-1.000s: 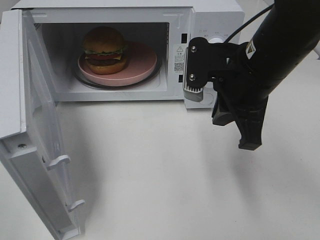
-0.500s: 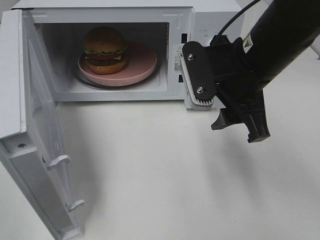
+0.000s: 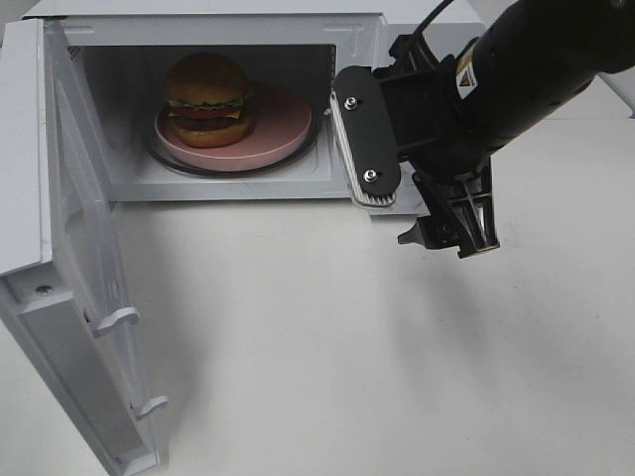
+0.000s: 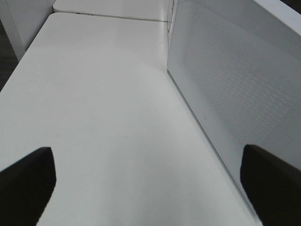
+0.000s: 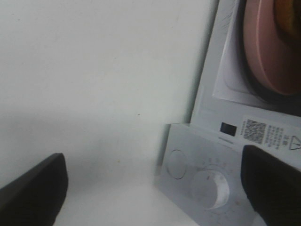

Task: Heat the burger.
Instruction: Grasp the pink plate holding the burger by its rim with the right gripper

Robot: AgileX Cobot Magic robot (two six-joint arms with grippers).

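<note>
White microwave oven (image 3: 198, 22) on a white tabletop (image 3: 298, 357), its hinged door (image 3: 69, 278) swung fully open on the left side. The round burger with golden-brown domed bun, green lettuce and dark patty (image 3: 206, 99) sits inside the cavity, on the left part of a round pink plate (image 3: 288, 124), off the plate's centre. The right gripper (image 3: 425, 213), black with a grey-padded finger, hangs just in front of the oven's control panel, jaws spread wide and empty; its wrist view takes in the round white dial (image 5: 211, 189). The left gripper (image 4: 148, 188) is likewise wide open, grasping nothing, above the table beside a white perforated panel (image 4: 235, 89).
</note>
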